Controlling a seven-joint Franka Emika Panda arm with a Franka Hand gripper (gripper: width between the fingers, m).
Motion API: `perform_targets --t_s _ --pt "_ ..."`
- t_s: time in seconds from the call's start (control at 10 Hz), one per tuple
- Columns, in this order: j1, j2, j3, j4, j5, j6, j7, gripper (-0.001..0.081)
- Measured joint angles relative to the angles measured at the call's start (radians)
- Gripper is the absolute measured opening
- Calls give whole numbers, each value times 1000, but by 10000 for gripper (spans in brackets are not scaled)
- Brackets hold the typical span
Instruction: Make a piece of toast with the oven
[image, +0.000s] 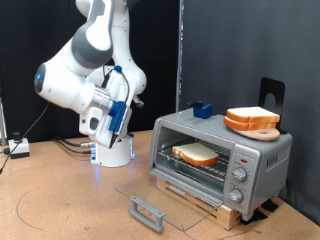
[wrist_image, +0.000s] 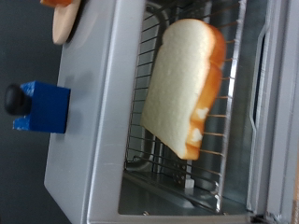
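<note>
The silver oven (image: 262, 152) stands at the exterior view's right with its glass door (image: 160, 195) folded down flat and the grey bar handle (image: 147, 212) nearest the camera. Inside, the piece of toast (image: 197, 153) lies flat on the wire rack (image: 190, 166), pale with an orange-brown crust. The wrist view looks into the open oven (wrist_image: 93, 121) at the same toast (wrist_image: 187, 84) on the rack (wrist_image: 238, 140). My gripper (image: 122, 118) hangs at the arm's end to the exterior view's left of the oven, apart from it and holding nothing. No fingers show in the wrist view.
A thicker stack of bread slices (image: 252, 119) rests on a wooden board on the oven's top, also in the wrist view (wrist_image: 64, 21). A small blue and black block (image: 204, 108) (wrist_image: 42, 107) sits on the top too. Two knobs (image: 239, 176) line the oven's right panel. Cables lie at the left.
</note>
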Motion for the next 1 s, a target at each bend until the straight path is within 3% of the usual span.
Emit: perform_targets --t_s 0.2,0.5,0.7,1.0 --pt "-14 85 -16 66 -59 -15 11 804" --pt "-31 200 -35 162 -160 -15 -64 804" --pt "-45 269 -48 215 -170 8 -99 804" --pt "-51 300 -49 236 -170 -2 -118 804"
